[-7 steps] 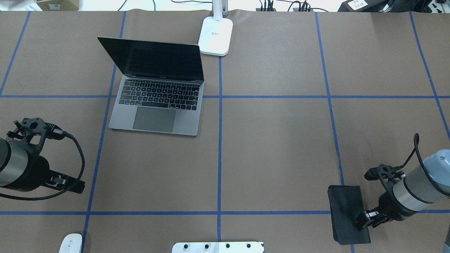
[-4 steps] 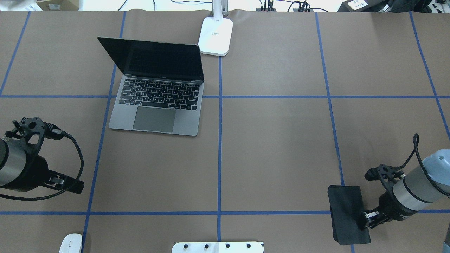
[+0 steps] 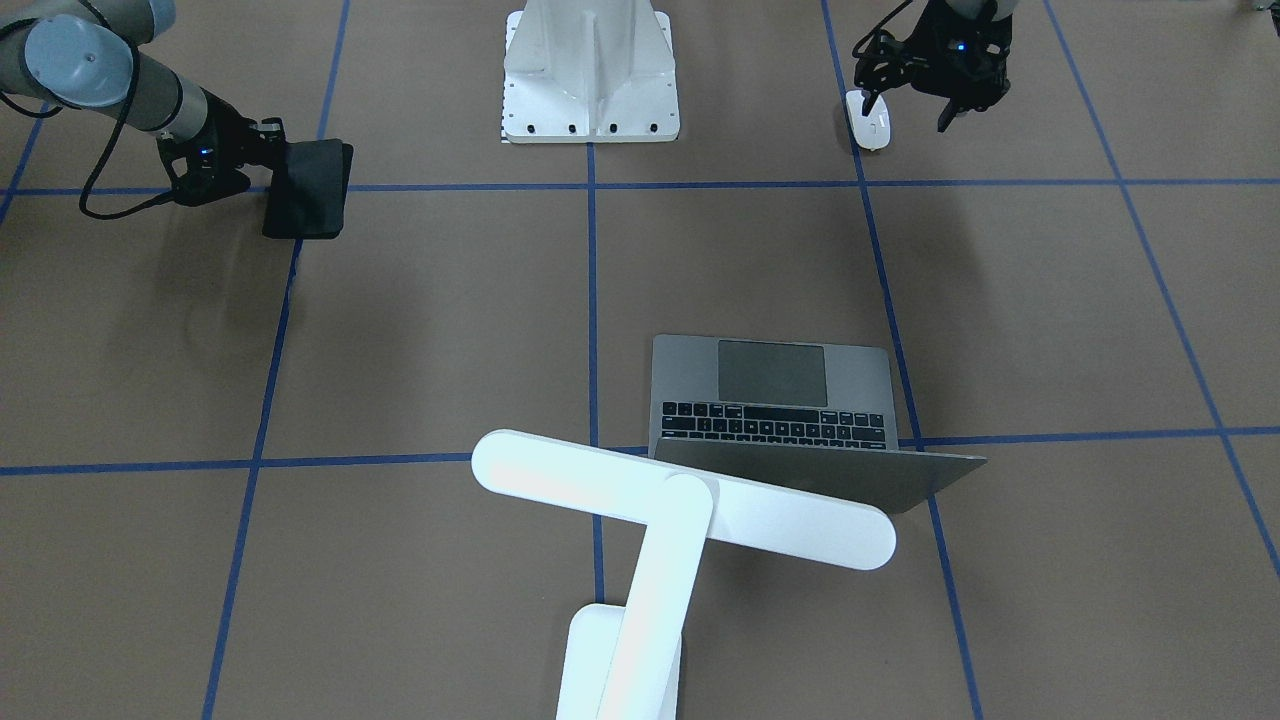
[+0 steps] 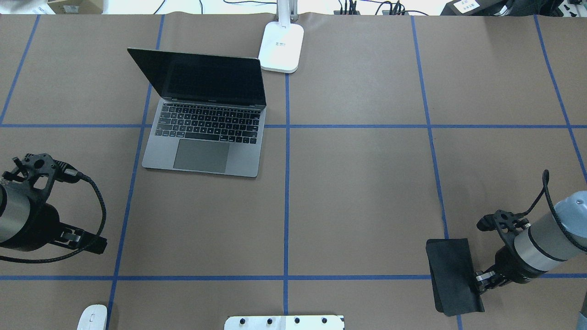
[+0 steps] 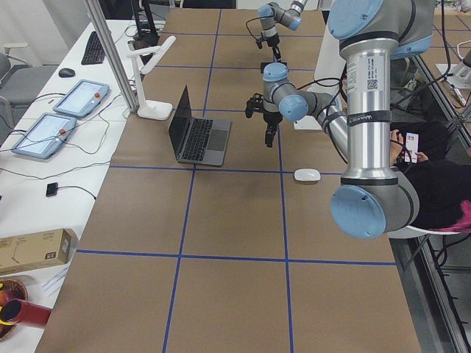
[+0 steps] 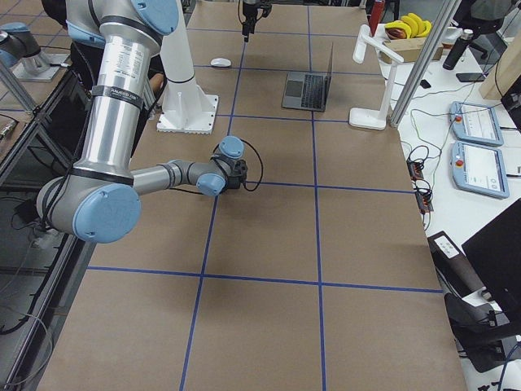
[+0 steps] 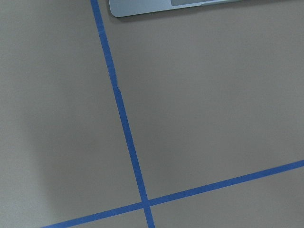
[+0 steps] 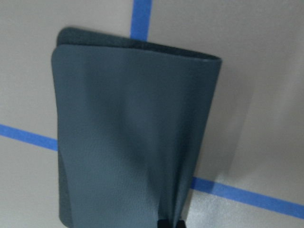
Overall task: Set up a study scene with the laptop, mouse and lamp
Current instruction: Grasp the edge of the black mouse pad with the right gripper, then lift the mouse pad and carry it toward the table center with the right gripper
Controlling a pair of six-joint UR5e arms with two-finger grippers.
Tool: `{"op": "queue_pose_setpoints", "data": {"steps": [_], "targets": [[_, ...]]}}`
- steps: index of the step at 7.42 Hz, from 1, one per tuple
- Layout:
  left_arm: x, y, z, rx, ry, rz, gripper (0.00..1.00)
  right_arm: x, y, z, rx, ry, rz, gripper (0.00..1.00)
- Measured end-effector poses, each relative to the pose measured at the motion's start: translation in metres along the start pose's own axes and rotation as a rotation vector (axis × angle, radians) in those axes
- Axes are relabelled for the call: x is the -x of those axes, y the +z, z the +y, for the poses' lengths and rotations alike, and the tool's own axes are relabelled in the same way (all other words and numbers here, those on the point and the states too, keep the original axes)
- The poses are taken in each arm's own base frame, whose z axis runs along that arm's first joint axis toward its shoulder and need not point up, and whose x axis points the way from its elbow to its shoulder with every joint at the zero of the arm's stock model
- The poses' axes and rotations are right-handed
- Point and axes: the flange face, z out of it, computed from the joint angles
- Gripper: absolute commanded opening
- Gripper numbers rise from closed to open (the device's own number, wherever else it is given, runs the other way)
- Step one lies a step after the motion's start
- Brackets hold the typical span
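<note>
The right gripper is pinched tight on the near edge of a flat black rectangular soft pad, and in the right wrist view the sheet buckles into a crease toward the pinch, so it is limp and still lies on the table. It sits on the brown paper-covered table, at a crossing of blue tape lines near the robot's right front corner. The step in hand looks like carrying this pad to the working spot. Doing that well probably means lifting until the free edge clears the paper, travelling slowly so the sheet does not fold under itself, then laying the far edge down first and letting go only once it lies flat. The thin space-grey metal laptop stands open well away across the table, and the white desk lamp with its long bar head rises just beside its lid. The left gripper hovers with fingers apart and nothing between them, high above the table, well clear of the small glossy white oval mouse, which lies near the robot's left front edge.
</note>
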Motion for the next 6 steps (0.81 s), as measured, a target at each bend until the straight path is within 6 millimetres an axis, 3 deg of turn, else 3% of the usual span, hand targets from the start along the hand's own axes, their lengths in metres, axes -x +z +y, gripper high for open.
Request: {"op": "queue_pose_setpoints", "data": {"steps": [3,6], "targets": [[0.001,-0.003,0.002,-0.001,0.003,0.002,0.98,0.005,-0.012,-0.007,-0.031,-0.003,-0.016,0.11],[0.006,-0.001,0.005,0.009,-0.007,-0.006,0.99,0.021,-0.064,-0.033,-0.114,-0.001,-0.105,0.1]]}}
